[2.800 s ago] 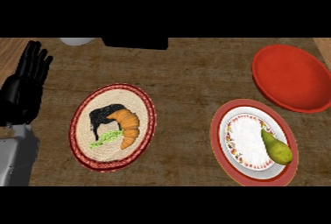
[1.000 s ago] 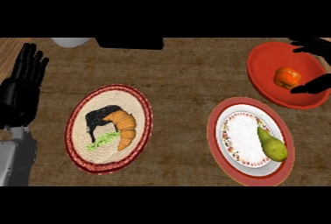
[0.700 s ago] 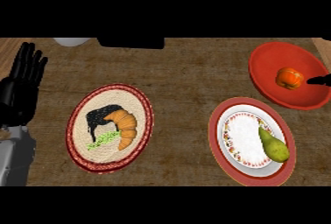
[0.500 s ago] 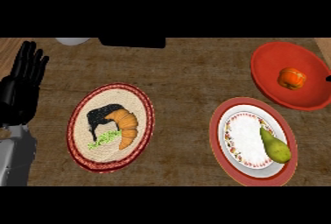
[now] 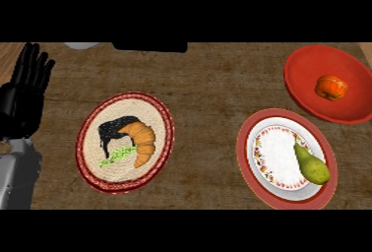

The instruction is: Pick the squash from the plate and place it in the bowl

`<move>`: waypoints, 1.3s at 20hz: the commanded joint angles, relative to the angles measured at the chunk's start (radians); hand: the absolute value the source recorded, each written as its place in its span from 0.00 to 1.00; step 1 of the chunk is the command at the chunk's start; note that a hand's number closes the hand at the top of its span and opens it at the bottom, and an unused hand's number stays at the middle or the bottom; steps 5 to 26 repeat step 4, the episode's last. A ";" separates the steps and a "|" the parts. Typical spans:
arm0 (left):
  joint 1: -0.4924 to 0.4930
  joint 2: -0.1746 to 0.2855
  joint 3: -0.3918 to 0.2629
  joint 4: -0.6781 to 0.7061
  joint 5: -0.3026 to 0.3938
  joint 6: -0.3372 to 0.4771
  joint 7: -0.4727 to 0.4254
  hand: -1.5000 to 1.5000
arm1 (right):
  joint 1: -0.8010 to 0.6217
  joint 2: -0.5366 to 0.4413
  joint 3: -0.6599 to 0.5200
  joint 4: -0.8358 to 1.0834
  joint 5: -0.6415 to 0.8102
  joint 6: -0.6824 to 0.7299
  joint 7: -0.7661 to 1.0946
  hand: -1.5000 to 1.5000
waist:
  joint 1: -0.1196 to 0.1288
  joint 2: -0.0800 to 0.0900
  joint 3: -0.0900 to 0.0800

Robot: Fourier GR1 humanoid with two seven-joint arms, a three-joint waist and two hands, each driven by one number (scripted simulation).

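A small orange squash point(image 5: 330, 87) lies inside the red bowl point(image 5: 305, 64) at the upper right, with nothing touching it. Below the bowl is a white plate point(image 5: 254, 147) with a red patterned rim, and a green pear point(image 5: 312, 165) lies on its right side. My left hand point(image 5: 22, 98) rests open at the left edge, fingers pointing up, far from the bowl and the plate. My right hand does not show in the head view.
A woven plate point(image 5: 91, 142) with a red rim sits left of centre and carries a croissant point(image 5: 142, 142), a dark item and some green bits. A dark object point(image 5: 149, 47) and a pale one point(image 5: 81, 45) lie at the counter's far edge.
My right hand, which was at the squash in the bowl, has drawn back off the right edge. The squash stays in the bowl. The left hand has not moved.
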 commanded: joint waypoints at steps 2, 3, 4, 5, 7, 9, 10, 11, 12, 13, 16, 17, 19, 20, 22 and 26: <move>-0.016 0.011 0.013 -0.011 0.023 -0.011 0.019 0.50 | 0.055 -0.047 -0.028 0.002 -0.028 0.071 -0.024 0.00 | 0.009 0.004 0.005; 0.012 -0.012 -0.014 -0.002 -0.001 -0.009 -0.007 0.50 | 0.057 -0.052 -0.025 -0.005 -0.026 0.089 -0.024 0.00 | 0.006 0.003 0.003; 0.009 -0.008 0.001 0.002 0.013 -0.008 -0.001 0.50 | 0.069 -0.073 -0.032 -0.007 -0.033 0.111 -0.030 0.00 | 0.000 0.003 0.004; 0.009 -0.008 0.001 0.002 0.013 -0.008 -0.001 0.50 | 0.069 -0.073 -0.032 -0.007 -0.033 0.111 -0.030 0.00 | 0.000 0.003 0.004; 0.009 -0.008 0.001 0.002 0.013 -0.008 -0.001 0.50 | 0.069 -0.073 -0.032 -0.007 -0.033 0.111 -0.030 0.00 | 0.000 0.003 0.004; 0.009 -0.008 0.001 0.002 0.013 -0.008 -0.001 0.50 | 0.069 -0.073 -0.032 -0.007 -0.033 0.111 -0.030 0.00 | 0.000 0.003 0.004; 0.009 -0.008 0.001 0.002 0.013 -0.008 -0.001 0.50 | 0.069 -0.073 -0.032 -0.007 -0.033 0.111 -0.030 0.00 | 0.000 0.003 0.004; 0.009 -0.008 0.001 0.002 0.013 -0.008 -0.001 0.50 | 0.069 -0.073 -0.032 -0.007 -0.033 0.111 -0.030 0.00 | 0.000 0.003 0.004; 0.009 -0.008 0.001 0.002 0.013 -0.008 -0.001 0.50 | 0.069 -0.073 -0.032 -0.007 -0.033 0.111 -0.030 0.00 | 0.000 0.003 0.004; 0.009 -0.008 0.001 0.002 0.013 -0.008 -0.001 0.50 | 0.069 -0.073 -0.032 -0.007 -0.033 0.111 -0.030 0.00 | 0.000 0.003 0.004; 0.009 -0.008 0.001 0.002 0.013 -0.008 -0.001 0.50 | 0.069 -0.073 -0.032 -0.007 -0.033 0.111 -0.030 0.00 | 0.000 0.003 0.004; 0.009 -0.008 0.001 0.002 0.013 -0.008 -0.001 0.50 | 0.069 -0.073 -0.032 -0.007 -0.033 0.111 -0.030 0.00 | 0.000 0.003 0.004; 0.009 -0.008 0.001 0.002 0.013 -0.008 -0.001 0.50 | 0.069 -0.073 -0.032 -0.007 -0.033 0.111 -0.030 0.00 | 0.000 0.003 0.004; 0.009 -0.008 0.001 0.002 0.013 -0.008 -0.001 0.50 | 0.069 -0.073 -0.032 -0.007 -0.033 0.111 -0.030 0.00 | 0.000 0.003 0.004; 0.009 -0.008 0.001 0.002 0.013 -0.008 -0.001 0.50 | 0.069 -0.073 -0.032 -0.007 -0.033 0.111 -0.030 0.00 | 0.000 0.003 0.004; 0.009 -0.008 0.001 0.002 0.013 -0.008 -0.001 0.50 | 0.069 -0.073 -0.032 -0.007 -0.033 0.111 -0.030 0.00 | 0.000 0.003 0.004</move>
